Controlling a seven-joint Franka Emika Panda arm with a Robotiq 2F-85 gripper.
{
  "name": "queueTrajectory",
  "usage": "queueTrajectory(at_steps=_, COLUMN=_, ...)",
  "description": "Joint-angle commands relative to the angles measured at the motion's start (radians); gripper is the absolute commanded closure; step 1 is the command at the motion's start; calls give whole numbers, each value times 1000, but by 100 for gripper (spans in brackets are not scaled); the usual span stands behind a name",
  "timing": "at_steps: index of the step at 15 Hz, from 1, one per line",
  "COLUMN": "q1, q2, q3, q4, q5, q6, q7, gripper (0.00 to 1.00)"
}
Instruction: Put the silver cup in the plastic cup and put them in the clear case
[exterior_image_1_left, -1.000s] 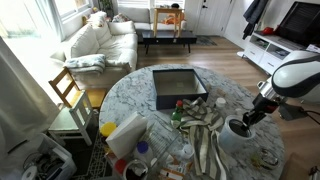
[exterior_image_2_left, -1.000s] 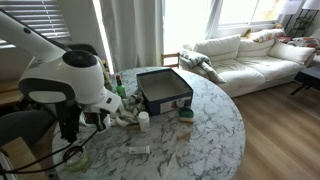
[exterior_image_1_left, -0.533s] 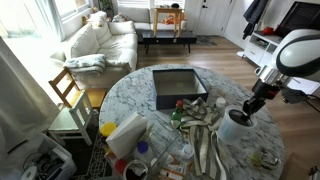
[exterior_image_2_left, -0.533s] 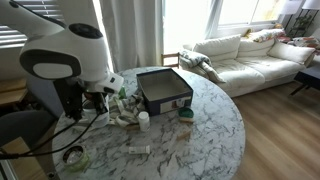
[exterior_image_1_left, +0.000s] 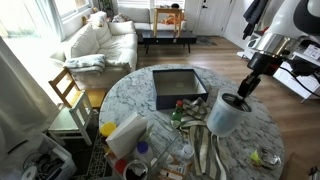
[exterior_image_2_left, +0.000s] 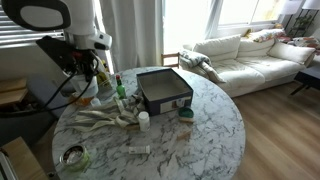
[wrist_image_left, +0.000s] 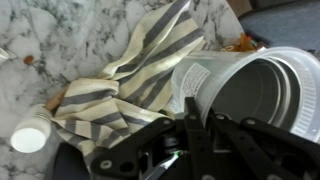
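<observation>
My gripper is shut on the rim of the whitish plastic cup and holds it tilted above the table's edge. In the wrist view one finger sits outside the rim and one inside, and the plastic cup fills the right side. Its inside looks grey and ridged; I cannot tell whether the silver cup sits in it, and I see no silver cup elsewhere. The case, a dark-sided rectangular box, lies open on the marble table and shows in both exterior views. The gripper is well to one side of it.
A striped cloth lies under the cup, also in the wrist view. A white-and-yellow carton, small bottles and a green-labelled clear tub crowd the table. A wooden chair stands beside it.
The arm has risen and swung upward, lifting the plastic cup off the table and carrying it closer to the case.
</observation>
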Motion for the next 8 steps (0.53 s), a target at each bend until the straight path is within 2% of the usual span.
queueTrajectory(at_steps=1, q1=71, q2=37, q3=32, q4=63, q5=96, q6=-22, q7=-8, gripper=98)
queueTrajectory(at_steps=4, q1=105, q2=83, q3=53, q4=103, q5=190, q6=-13, q7=0, gripper=98)
queueTrajectory(at_steps=5, q1=85, q2=38, q3=59, q4=71, q5=138, q6=-10, q7=1, gripper=93)
queueTrajectory(at_steps=8, q1=94, q2=73, q3=68, q4=95, q5=169, q6=-11, q7=0, gripper=93)
